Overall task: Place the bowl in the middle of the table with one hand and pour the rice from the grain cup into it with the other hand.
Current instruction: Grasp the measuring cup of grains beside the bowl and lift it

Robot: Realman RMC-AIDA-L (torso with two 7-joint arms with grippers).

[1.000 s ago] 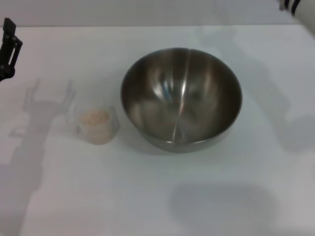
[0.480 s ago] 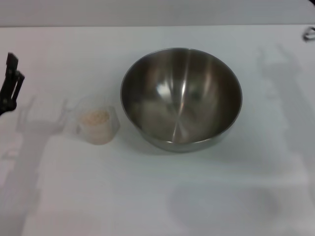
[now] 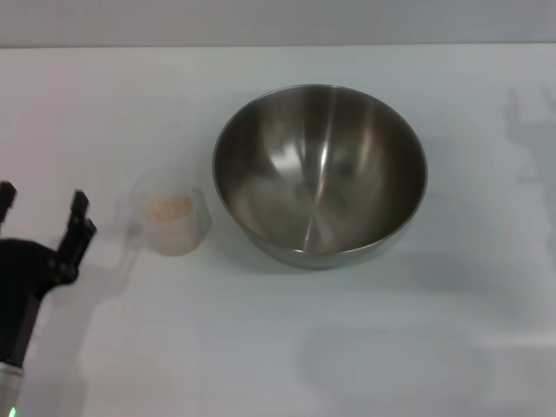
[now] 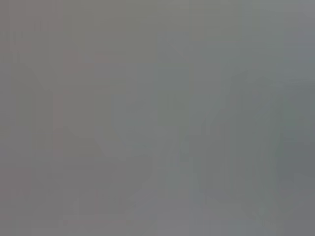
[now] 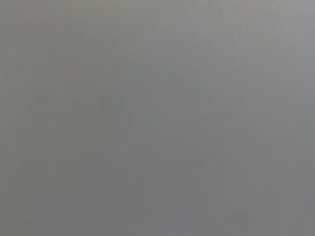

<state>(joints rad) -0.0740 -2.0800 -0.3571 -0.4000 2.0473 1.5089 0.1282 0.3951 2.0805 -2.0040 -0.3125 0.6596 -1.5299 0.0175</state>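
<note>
The large steel bowl (image 3: 320, 174) stands upright on the white table (image 3: 278, 347), near its middle, and looks empty. The small clear grain cup (image 3: 170, 222) stands upright just left of the bowl, with rice (image 3: 168, 208) inside it. My left gripper (image 3: 42, 208) is at the left edge of the head view, left of the cup and apart from it, its two dark fingers spread and holding nothing. My right gripper is out of view; only its shadow falls on the table at the right. Both wrist views show only plain grey.
My left gripper has come down and toward the near side, closer to the cup. My right arm has left the top right corner; only its shadow shows now. Bowl and cup have not moved.
</note>
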